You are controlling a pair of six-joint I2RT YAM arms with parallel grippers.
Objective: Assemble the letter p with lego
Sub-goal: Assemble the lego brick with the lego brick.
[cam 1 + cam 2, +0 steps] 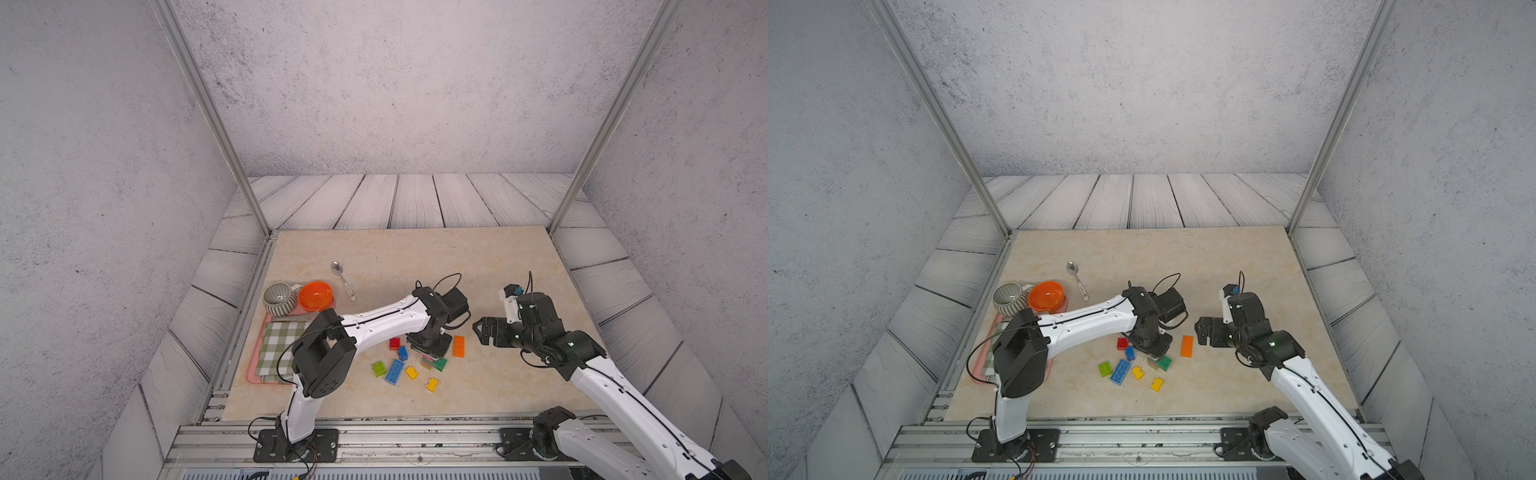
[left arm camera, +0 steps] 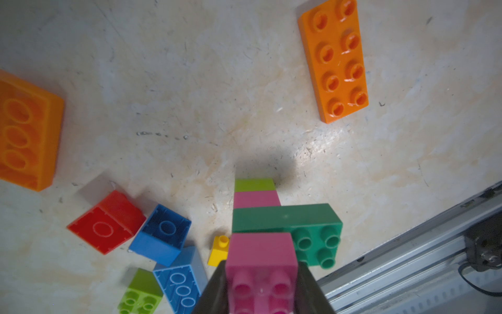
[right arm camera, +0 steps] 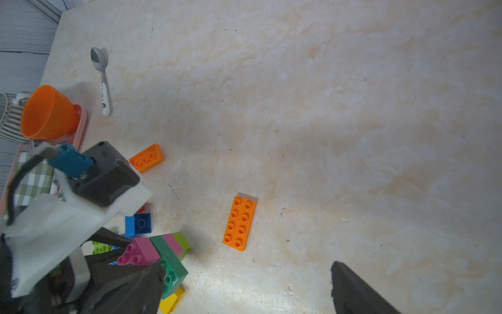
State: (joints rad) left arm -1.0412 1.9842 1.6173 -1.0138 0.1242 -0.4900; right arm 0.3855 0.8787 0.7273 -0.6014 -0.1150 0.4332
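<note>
Okay, the left gripper [image 2: 261, 271] is clamped on the top pink brick [image 2: 260, 250] of a small stack, with a green brick [image 2: 285, 220], a second pink one and a lime brick [image 2: 254, 185] in line beyond its fingertips. A red brick [image 2: 106, 223], blue brick [image 2: 163, 233] and yellow brick [image 2: 218, 251] lie loose just beside that gripper, and a flat orange brick [image 1: 458, 345] lies on the table [image 1: 415, 257] between the two grippers, touching neither. The right gripper [image 1: 478, 332] hangs with jaws wide apart and holding nothing, near the flat orange brick and off to the side of the stack.
</note>
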